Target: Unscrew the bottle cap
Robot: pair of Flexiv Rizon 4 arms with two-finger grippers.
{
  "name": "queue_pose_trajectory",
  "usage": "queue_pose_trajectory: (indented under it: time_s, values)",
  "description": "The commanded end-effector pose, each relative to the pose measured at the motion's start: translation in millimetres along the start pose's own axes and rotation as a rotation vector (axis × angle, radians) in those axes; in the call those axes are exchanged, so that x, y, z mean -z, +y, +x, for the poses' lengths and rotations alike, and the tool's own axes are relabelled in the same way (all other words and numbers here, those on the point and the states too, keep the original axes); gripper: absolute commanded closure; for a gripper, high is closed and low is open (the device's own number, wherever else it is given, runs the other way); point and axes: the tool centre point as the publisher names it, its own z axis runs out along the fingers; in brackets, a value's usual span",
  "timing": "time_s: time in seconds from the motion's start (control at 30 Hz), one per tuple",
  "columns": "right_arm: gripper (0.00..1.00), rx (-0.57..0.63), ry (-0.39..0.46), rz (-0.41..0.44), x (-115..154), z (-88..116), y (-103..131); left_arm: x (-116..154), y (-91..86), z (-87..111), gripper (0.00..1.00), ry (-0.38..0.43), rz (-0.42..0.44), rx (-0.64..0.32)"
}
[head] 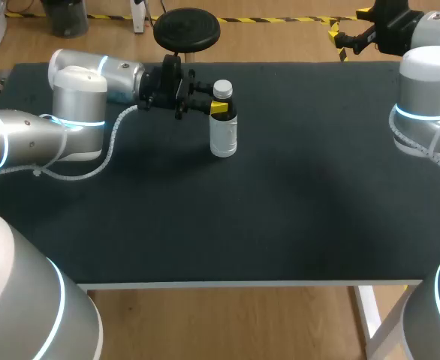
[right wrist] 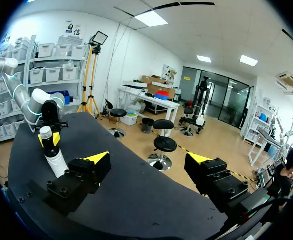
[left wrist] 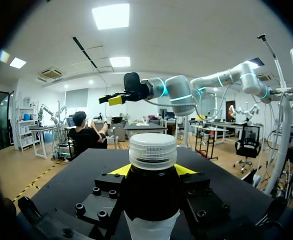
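The bottle (head: 223, 133) stands upright on the bench (head: 280, 225), toward its far side and a little left of the middle. My left tool (head: 218, 107) comes in level from the side and is closed on the bottle's dark shoulder just below the cap (head: 222, 89). In the left wrist view a yellow tip presses in from each side.

The ribbed white cap sits square on the neck (I see no gap or tilt), so I judge it is not loosened at all.

My right tool (right wrist: 149, 160) hangs well apart, up past the bench's far right corner, with its fingers spread wide and nothing between them.

So the steadying grip looks done. What is left is the real work: bring the right tool over, close it on the cap, and twist it off.
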Motion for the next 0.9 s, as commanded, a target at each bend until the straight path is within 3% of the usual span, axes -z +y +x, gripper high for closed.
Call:
queue_pose_trajectory:
  time_s: [0.03,0.13,0.53,0.9]
  values:
    - [0.0,0.0,0.0,0.001,0,0,0,0,-0.2,0.1,1.0,0.001,0.0,-0.001]
    - [0.0,0.0,0.0,0.001,0,0,0,0,-0.2,0.1,1.0,0.001,0.0,-0.001]
    - [0.0,0.044,0.406,-0.093,-18,28,8,0,-0.2,0.1,1.0,0.001,0.0,-0.001]
    - [0.0,0.024,0.637,-0.143,-35,71,7,0,-0.2,0.1,1.0,0.001,0.0,-0.001]
